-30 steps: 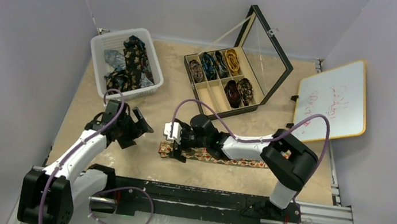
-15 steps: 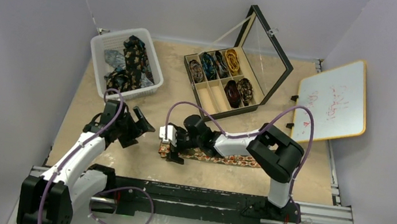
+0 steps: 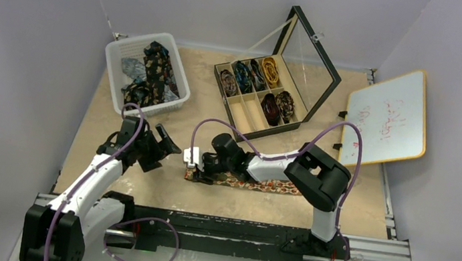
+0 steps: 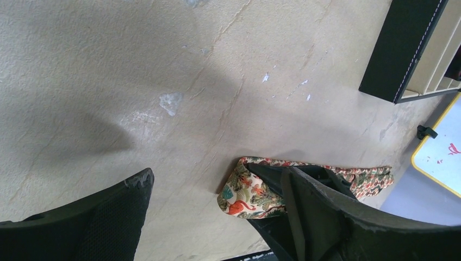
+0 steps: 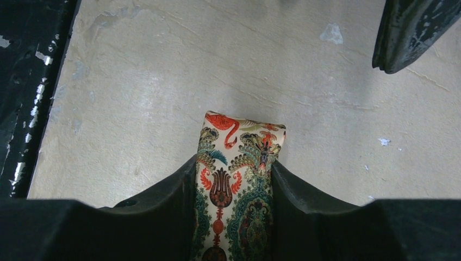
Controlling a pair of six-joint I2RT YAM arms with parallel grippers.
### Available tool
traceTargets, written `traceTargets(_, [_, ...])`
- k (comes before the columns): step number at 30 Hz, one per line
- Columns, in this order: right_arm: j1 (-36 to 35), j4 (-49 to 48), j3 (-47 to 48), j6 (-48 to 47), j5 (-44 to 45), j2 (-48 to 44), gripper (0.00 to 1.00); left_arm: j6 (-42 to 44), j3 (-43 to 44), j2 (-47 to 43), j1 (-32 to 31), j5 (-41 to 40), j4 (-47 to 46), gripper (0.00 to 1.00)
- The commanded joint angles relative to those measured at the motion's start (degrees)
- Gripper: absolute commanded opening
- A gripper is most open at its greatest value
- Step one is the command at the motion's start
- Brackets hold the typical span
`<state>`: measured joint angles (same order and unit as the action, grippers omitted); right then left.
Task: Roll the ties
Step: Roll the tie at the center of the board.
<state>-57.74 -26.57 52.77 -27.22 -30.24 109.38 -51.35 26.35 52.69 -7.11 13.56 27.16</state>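
Observation:
A floral tan-orange tie (image 3: 261, 184) lies flat, left to right, near the table's front edge. My right gripper (image 3: 199, 170) is at its left end. In the right wrist view the tie (image 5: 239, 163) runs between the gripper (image 5: 234, 162) and both fingers press against its edges, with the end poking out past them. My left gripper (image 3: 157, 148) hovers open just left of that end, apart from it. The left wrist view shows the tie's end (image 4: 244, 193) past its gripper (image 4: 198, 179). More ties (image 3: 152, 69) are piled in a basket, and coiled ties (image 3: 270, 71) sit in a box.
A white basket (image 3: 116, 61) stands at the back left. A black compartment box (image 3: 244, 115) with its glass lid (image 3: 312, 53) raised is at the back centre. A whiteboard (image 3: 388, 117) leans at the right. A black rail (image 3: 235, 229) runs along the near edge.
My right gripper has come down onto the tie's left end and its fingers have closed in on the fabric. The left arm has not moved.

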Motion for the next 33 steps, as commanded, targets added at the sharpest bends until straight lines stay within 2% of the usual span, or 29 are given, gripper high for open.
traceTargets(1, [0.25, 3.34, 1.62, -2.16, -1.4, 0.15, 0.44, 1.26, -0.71, -1.04, 0.46, 1.31, -1.97, 0.85])
traceTargets(5, [0.48, 3.76, 1.73, -2.78, -2.26, 0.29, 0.38, 1.0, -1.46, -1.53, 0.5, 2.14, -2.42, 0.84])
traceTargets(10, [0.61, 3.85, 2.68, -2.56, -0.06, 0.01, 0.71, 0.5, -2.92, -2.41, 0.5, 3.94, -3.51, 0.84])
traceTargets(13, [0.76, 2.49, 2.59, -1.86, 1.94, -1.75, 0.81, 0.0, -4.54, -3.26, 0.46, 4.81, -4.49, 0.84])
traceTargets(16, [1.4, -0.5, 1.02, 1.03, 3.64, -5.6, 0.87, -0.25, -5.89, -3.95, 0.48, 5.29, -5.37, 0.84])
traceTargets(20, [2.61, -13.98, -8.5, 12.74, 9.45, -16.33, 0.99, -0.05, -7.76, -5.88, 0.44, 6.49, -6.81, 0.84])
traceTargets(22, [2.77, -21.3, -14.16, 22.77, 13.85, -21.6, 0.99, 0.36, -8.85, -6.92, 0.43, 7.26, -7.91, 0.84])
traceTargets(24, [2.74, -25.69, -19.74, 37.38, 19.05, -25.77, 0.99, 0.63, -10.09, -7.95, 0.44, 8.42, -9.8, 0.84])
traceTargets(25, [2.76, -25.36, -21.06, 45.4, 22.38, -27.23, 0.99, 1.1, -10.63, -8.21, 0.43, 9.07, -10.71, 0.84])
traceTargets(26, [2.91, -21.39, -21.36, 56.54, 25.85, -28.42, 0.99, 1.7, -11.24, -8.54, 0.43, 9.8, -11.44, 0.84])
traceTargets(27, [3.03, -17.03, -21.26, 63.04, 26.17, -28.7, 0.99, 1.8, -11.52, -8.71, 0.43, 10.16, -11.88, 0.84])
traceTargets(29, [3.27, -12.06, -20.61, 68.86, 23.89, -28.08, 0.99, 2.39, -12.12, -8.89, 0.43, 11.24, -12.65, 0.83])
traceTargets(33, [3.24, -18.07, -24.58, 79.53, 21.49, -26.22, 0.94, 2.92, -12.95, -9.05, 0.43, 13.51, -14.68, 0.82])
